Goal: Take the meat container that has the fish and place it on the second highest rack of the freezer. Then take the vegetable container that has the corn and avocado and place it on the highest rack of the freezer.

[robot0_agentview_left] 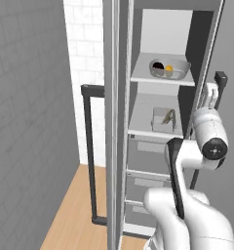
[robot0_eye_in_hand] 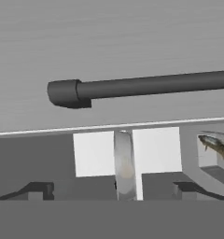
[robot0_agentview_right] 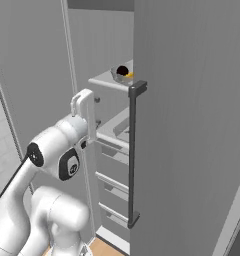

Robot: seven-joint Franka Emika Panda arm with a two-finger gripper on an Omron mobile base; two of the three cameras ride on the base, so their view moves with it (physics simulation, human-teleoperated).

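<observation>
Freezer (robot0_agentview_left: 163, 122) doors stand swung open, and both containers are already inside. The vegetable container (robot0_agentview_left: 169, 69) sits on the highest rack (robot0_agentview_left: 160, 77), toward its right end, with the dark avocado (robot0_agentview_left: 158, 65) on the left and the yellow corn (robot0_agentview_left: 169, 68) on the right showing over its rim. One shelf down, the meat container (robot0_agentview_left: 164, 119) rests on the second highest rack (robot0_agentview_left: 155, 131) with the fish (robot0_agentview_left: 168, 116) leaning inside it. Judging from that layout, both placements look done, and what is left is only to get the arm out.

The gripper (robot0_agentview_right: 85, 102) stands outside the cabinet at the right, near the front edge of the lower of those two shelves, holding nothing. How wide its fingers are spread I cannot make out from the frames, though nothing sits between them. The hand view looks across the right-hand door and its dark handle (robot0_eye_in_hand: 137, 86), with the fish (robot0_eye_in_hand: 216, 145) visible far right.

Each container sits close to its shelf's front lip, but neither seems likely to slide off. Room is tight to the right: the open door and its long bar handle (robot0_agentview_right: 133, 150) stand just beside the wrist, and the shelf edge is close on the other side. The freest way out appears to be straight back toward the near side, away from the shelves, keeping clear of that handle.
</observation>
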